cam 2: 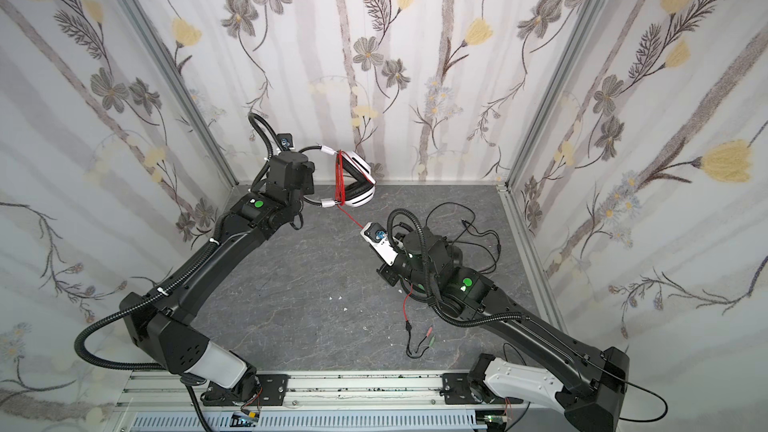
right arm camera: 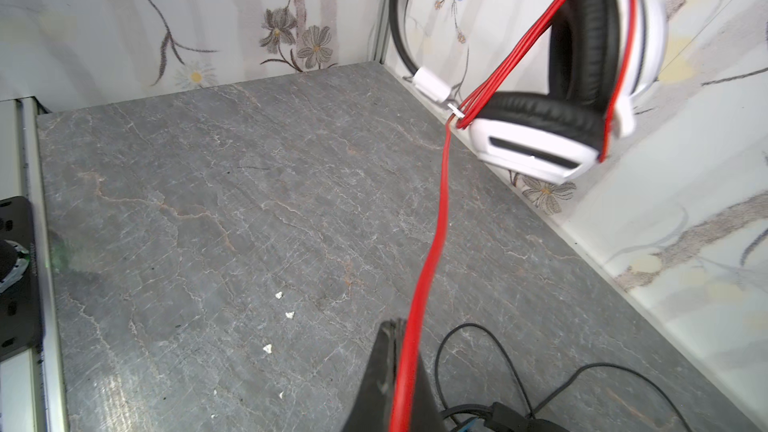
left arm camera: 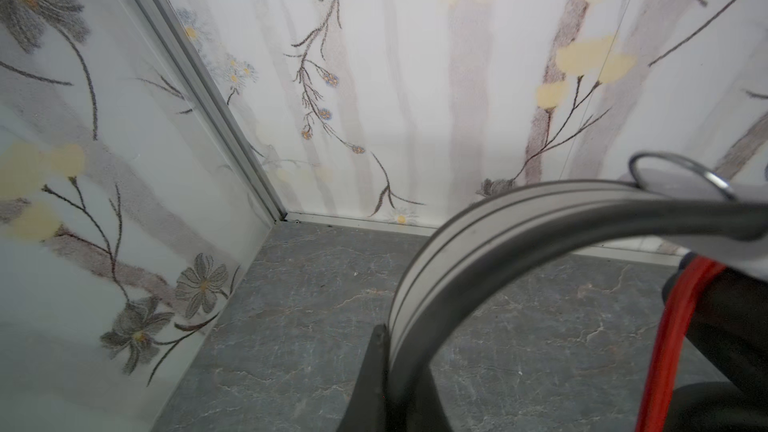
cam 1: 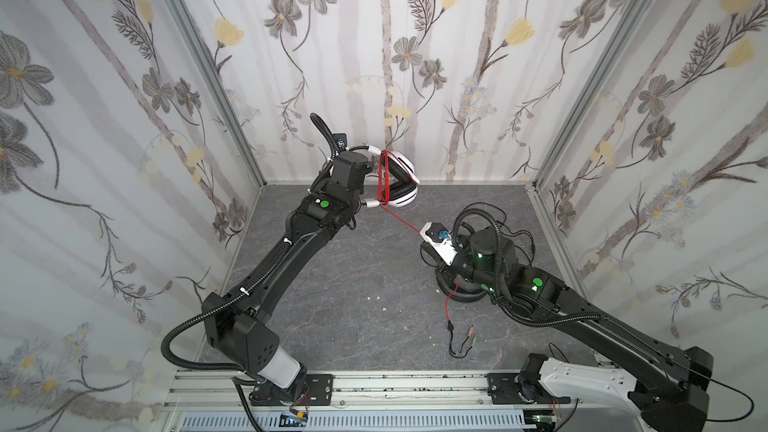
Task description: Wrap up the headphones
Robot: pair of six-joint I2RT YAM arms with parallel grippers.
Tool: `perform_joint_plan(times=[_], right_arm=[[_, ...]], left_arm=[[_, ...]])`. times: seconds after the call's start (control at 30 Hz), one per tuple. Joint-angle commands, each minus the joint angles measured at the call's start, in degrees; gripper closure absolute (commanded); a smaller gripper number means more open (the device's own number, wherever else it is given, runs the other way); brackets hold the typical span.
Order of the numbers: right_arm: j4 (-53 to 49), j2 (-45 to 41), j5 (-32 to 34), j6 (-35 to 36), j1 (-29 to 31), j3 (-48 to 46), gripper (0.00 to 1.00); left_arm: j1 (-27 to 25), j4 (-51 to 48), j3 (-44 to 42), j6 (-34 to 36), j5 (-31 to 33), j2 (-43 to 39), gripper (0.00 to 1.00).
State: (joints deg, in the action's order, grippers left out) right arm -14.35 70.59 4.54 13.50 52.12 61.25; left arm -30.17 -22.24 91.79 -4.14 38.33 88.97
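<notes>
Grey marbled tabletop (cam 1: 353,284), shown in both top views, with an arm reaching in from each near corner.

Left pincer (left arm camera: 384,367): pressed together on the headband of the white headphones (cam 1: 401,184). It holds them clear of the tabletop, near the back wall. The band arches away from this pincer. The two ear cups hang at its far end, beyond the pincer, their black pads angled toward each other and meeting at one edge.

Black headphones (cam 1: 469,297): lying on the tabletop beneath the right arm, behind the right pincer (right arm camera: 399,367) and largely hidden. Their black cord (right arm camera: 469,324) lies in loose loops on the tabletop, beside and behind that pincer.

Red cord (right arm camera: 436,222): wound in several loops (cam 1: 384,176) across the white headset where band meets cups. From there it runs straight and taut down to the right pincer, which is clamped on it. Past that pincer the cord hangs slack to the tabletop. It ends near the arm in a short black splitter with two small plugs (cam 1: 471,332), one pink and one green.

A few white specks (right arm camera: 278,295) lie on the tabletop, well ahead of the right pincer.
</notes>
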Motion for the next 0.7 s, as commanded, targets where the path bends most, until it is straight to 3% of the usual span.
perform_joint_plan(times=[0.0, 0.27, 0.43, 0.57, 0.67], right_arm=[[-1.38, 0.66, 4.17, 4.13, 0.09, 3.15, 1.00], [-4.90, 5.61, 8.68, 11.80, 0.13, 11.24, 0.99], [-4.13, 7.53, 8.98, 12.39, -0.55, 11.69, 0.99], [-3.67, 7.66, 4.77, 10.79, -2.13, 11.22, 0.97], [-2.90, 7.08, 3.26, 9.69, -3.23, 10.15, 0.96]], left_arm=[[-0.11, 5.69, -1.82, 6.82, 0.85, -0.96, 1.00], [-1.58, -3.55, -5.60, 16.42, -20.87, -4.39, 1.00], [-2.68, -9.51, -8.10, 16.89, -33.29, -8.49, 1.00], [-3.23, -14.08, -8.12, 15.67, -39.59, -11.40, 1.00], [-3.60, -16.00, -8.12, 14.96, -40.25, -13.54, 1.00]])
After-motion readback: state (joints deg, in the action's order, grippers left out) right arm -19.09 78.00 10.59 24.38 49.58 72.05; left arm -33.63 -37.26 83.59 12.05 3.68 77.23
